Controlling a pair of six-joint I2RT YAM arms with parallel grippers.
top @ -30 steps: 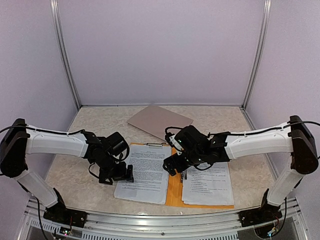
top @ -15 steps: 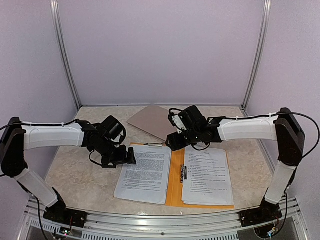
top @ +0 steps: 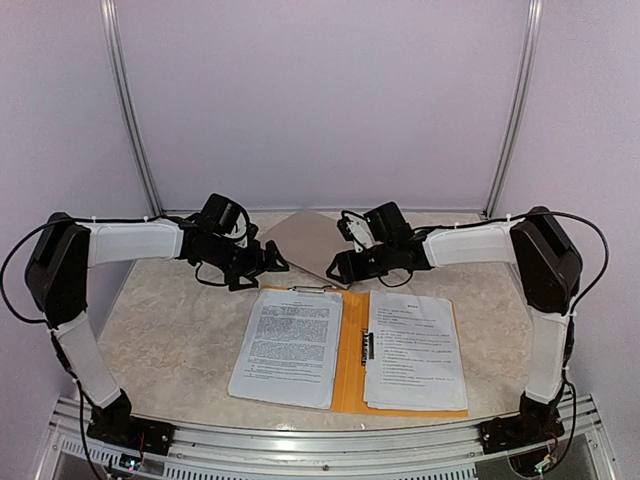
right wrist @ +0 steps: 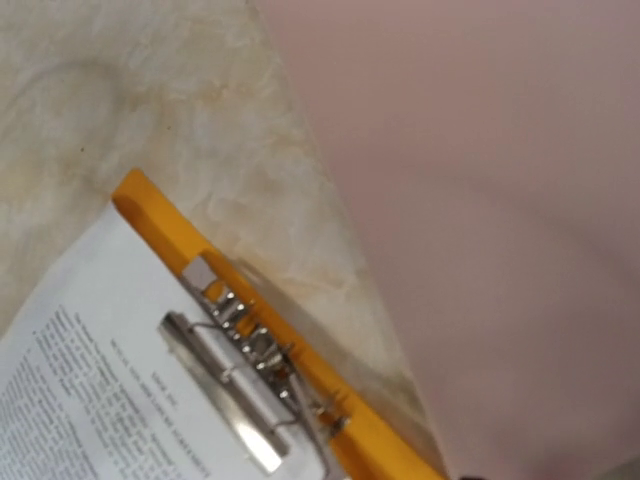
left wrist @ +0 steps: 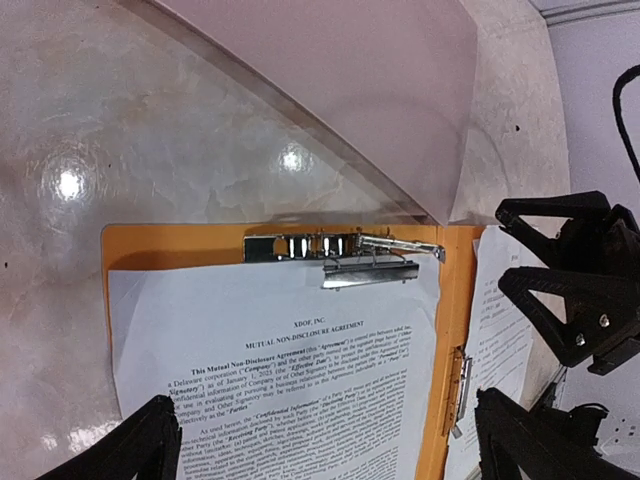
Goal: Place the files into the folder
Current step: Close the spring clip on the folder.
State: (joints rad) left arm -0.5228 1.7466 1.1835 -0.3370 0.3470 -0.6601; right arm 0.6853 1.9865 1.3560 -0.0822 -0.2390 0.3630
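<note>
Folder: the orange folder (top: 348,385) lies open and flat on the counter (top: 170,340), midway along the near edge.
Papers: the papers sit on it in two piles. The left pile (top: 290,345) has its top under the metal clip (left wrist: 340,255). The right pile (top: 415,350) lies on the other half, its left edge under a second clip.
Board: a plain board (top: 315,240) lies toward the middle of the far edge, its near corner just beyond the clip.
Left gripper: the left gripper (top: 268,258) hovers near the folder's far left corner. Its fingers (left wrist: 130,445) are spread wide and it holds nothing.
Right gripper: the right gripper (top: 338,270) hangs by the folder's far edge, close to the clip. In the left wrist view its fingers stand apart with nothing between them.
Step in hand: probably lining up on the folder's far edge to secure the sheets or close the cover. Which of the two I cannot tell.
Doing it well: come down slowly and straight, and touch only the orange rim, not the thin sheets. Pin one side with one gripper while the other lifts. Keep clear of the board's corner.
Risk: the clipped right pile could slide or fan out if the cover is swung quickly.
</note>
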